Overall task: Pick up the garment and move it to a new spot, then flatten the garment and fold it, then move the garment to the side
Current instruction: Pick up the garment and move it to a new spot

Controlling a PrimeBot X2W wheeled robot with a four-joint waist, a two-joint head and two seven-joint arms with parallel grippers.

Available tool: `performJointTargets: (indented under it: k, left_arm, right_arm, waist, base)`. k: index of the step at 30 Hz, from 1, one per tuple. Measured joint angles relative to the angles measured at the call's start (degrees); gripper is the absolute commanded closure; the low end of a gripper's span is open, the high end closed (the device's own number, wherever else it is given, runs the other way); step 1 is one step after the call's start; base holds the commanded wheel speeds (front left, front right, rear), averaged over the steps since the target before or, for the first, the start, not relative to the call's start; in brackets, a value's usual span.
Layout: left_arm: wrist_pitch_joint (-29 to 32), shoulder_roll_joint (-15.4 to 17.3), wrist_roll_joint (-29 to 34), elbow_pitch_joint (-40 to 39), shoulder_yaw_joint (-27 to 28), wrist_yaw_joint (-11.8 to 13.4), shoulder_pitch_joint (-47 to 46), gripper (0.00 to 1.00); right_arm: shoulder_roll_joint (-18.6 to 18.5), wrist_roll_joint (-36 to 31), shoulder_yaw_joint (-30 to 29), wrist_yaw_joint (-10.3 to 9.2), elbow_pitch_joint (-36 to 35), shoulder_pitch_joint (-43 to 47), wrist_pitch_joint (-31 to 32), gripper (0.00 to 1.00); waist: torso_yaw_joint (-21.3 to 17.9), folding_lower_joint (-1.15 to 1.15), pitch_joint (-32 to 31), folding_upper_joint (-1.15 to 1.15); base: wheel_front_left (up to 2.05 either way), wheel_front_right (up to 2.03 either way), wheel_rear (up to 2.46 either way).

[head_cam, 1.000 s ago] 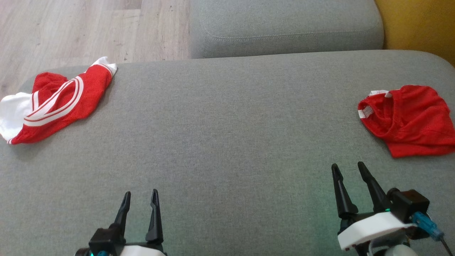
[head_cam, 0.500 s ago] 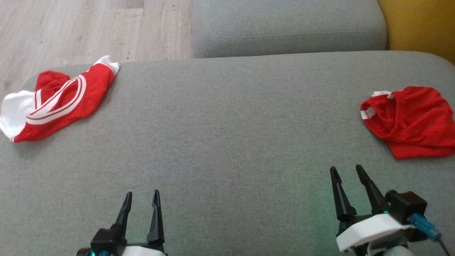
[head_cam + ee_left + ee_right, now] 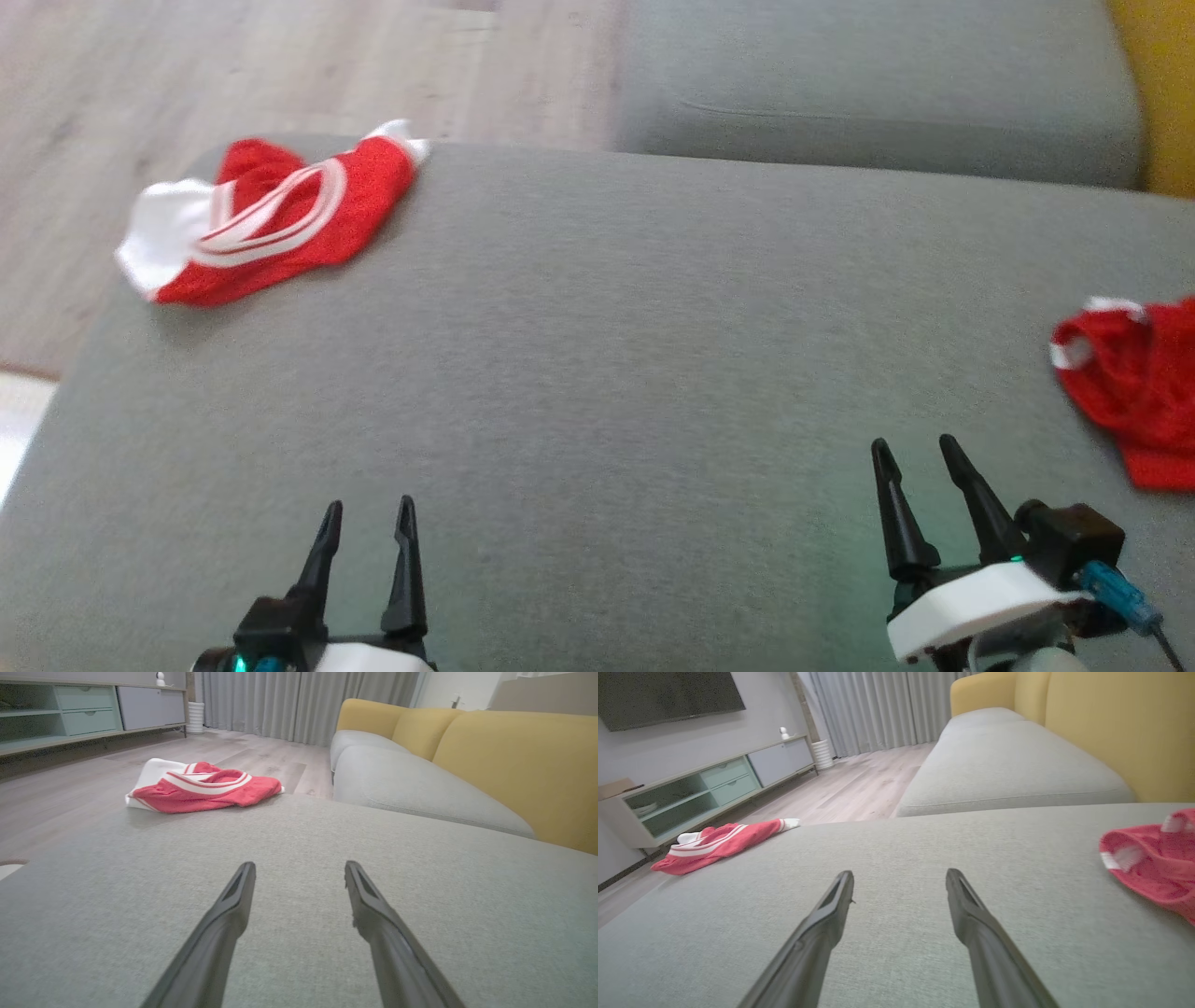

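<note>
At the near edge of the grey fabric sofa cushion (image 3: 597, 373), left jaws and right jaws stand wide, empty; a red mesh garment (image 3: 1134, 392) lies at its right edge, a red-and-white striped garment (image 3: 280, 224) at its far left corner

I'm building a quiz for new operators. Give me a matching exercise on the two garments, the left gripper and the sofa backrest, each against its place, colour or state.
Things:
1. red-and-white striped garment
2. plain red garment
3. left gripper
4. sofa backrest

Matches:
A. yellow
B. open, holding nothing
C. far left corner of the grey cushion
D. on the cushion's right side, nearest the right gripper

Pairs: 1-C, 2-D, 3-B, 4-A.
</note>
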Motion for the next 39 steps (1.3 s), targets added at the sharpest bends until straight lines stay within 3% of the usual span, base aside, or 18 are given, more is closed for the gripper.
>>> performJointTargets:
  k: [12, 19, 29, 32, 39]
  left_arm:
    - [0.6, 1.9, 0.0, -1.3, 0.2, 0.4, 0.1, 0.00]
    - [1.1, 3.2, 0.0, -2.3, 0.2, 0.9, 0.1, 0.00]
    - [3.6, 7.3, 0.1, -7.5, 3.1, 0.9, -4.6, 0.00]
    - [5.7, 10.8, 0.6, -10.2, 6.0, 0.7, -10.8, 0.00]
    - [12.8, 22.0, -1.5, -8.4, 13.9, -4.5, -27.0, 0.00]
  right_arm:
    - [0.1, 1.2, 0.9, 0.00, 1.4, 0.1, -0.6, 0.00]
    - [0.1, 1.5, 1.6, 0.00, 2.0, 0.0, -1.1, 0.00]
    - [0.1, -1.1, 1.2, 0.00, -0.9, -2.0, 0.4, 0.00]
    - [0.1, -2.7, 0.6, 0.00, -2.9, -4.0, 1.6, 0.00]
    - [0.1, -6.1, 0.4, 0.00, -6.8, -6.1, 4.9, 0.00]
  waist:
    - [12.7, 0.00, -0.9, 0.00]
    - [16.9, 0.00, -1.2, 0.00]
    - [15.9, 0.00, 1.1, 0.00]
    - [14.9, 0.00, 2.7, 0.00]
    - [11.2, 0.00, 7.8, 0.00]
  base:
    - [0.00, 0.00, 0.00]
    - [0.00, 0.00, 0.00]
    - [0.00, 0.00, 0.00]
    - [0.00, 0.00, 0.00]
    - [0.00, 0.00, 0.00]
